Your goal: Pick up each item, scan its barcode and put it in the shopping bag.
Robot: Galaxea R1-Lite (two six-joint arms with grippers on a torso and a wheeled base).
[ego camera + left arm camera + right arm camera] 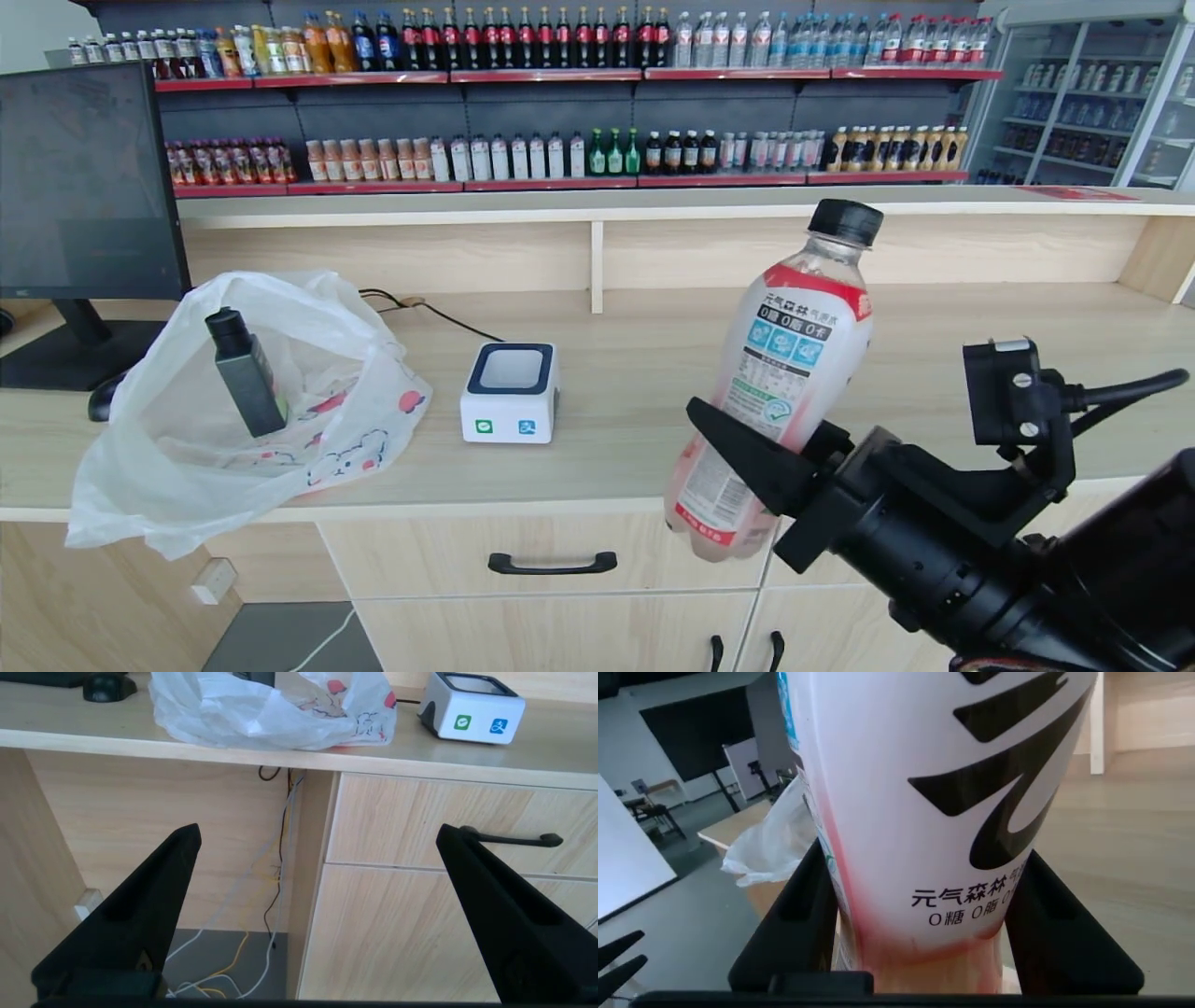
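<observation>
Right gripper (761, 462) has its jaws clamped on the lower body of the pink drink bottle (794, 364), held in the air at the counter's (635, 373) front edge. The bottle's long axis is near upright, cap up and leaning to the robot's right. Left gripper (318, 905) sits below counter level, jaws wide apart and empty; farther off, scanner (510, 392) and shopping bag (168, 448) are on the counter.

The light wooden counter (644, 383) carried a white plastic shopping bag (168, 467) overhanging its front edge, a white scanner (510, 392) just beside it, a monitor (84, 187) and a cable (439, 314).
</observation>
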